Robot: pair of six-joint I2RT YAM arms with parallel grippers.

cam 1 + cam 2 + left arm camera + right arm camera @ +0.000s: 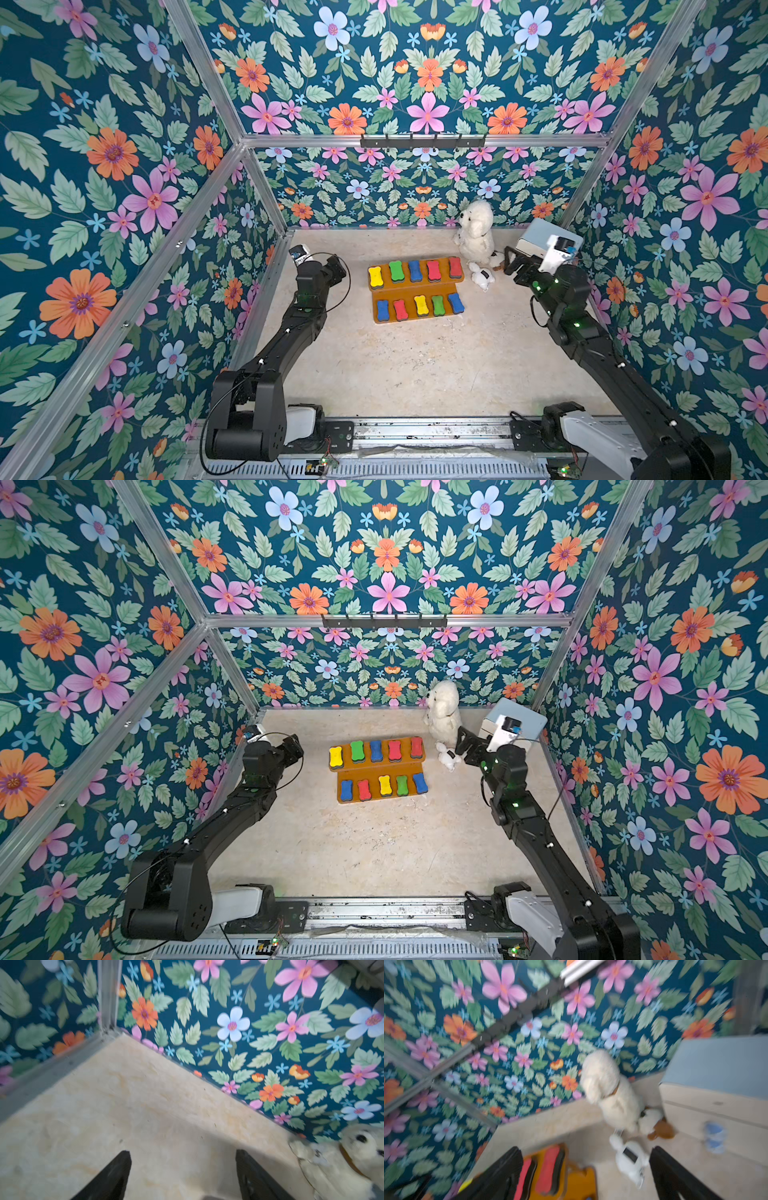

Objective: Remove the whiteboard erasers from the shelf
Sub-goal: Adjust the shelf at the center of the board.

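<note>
While all ten whiteboard erasers point(415, 270) sit on the shelf point(415, 289), five per tier and none off yet, which do you grab first? — checker

Probably an end one. My right gripper point(509, 262) hangs just off the shelf's upper-tier end, by the red erasers point(455, 267), jaws wide and empty. My left gripper point(336, 266) is off the opposite end, apart from the shelf, fingers spread with nothing between them. — me

How to do it clean? — checker

Come down over one eraser with jaws across its narrow waist, clear of its neighbour; they stand close in the row. Lift straight up so the shelf doesn't drag. Mind the small white plush point(482, 277) lying just beside that shelf end. — me

Views differ? — checker

Both top views give both rows and both arms. My right wrist view, blurred, shows the red erasers at the shelf end, with the small plush ahead of my open jaws. My left wrist view has no shelf at all: bare table point(145, 1105) and the big plush point(353, 1157). — me
</note>
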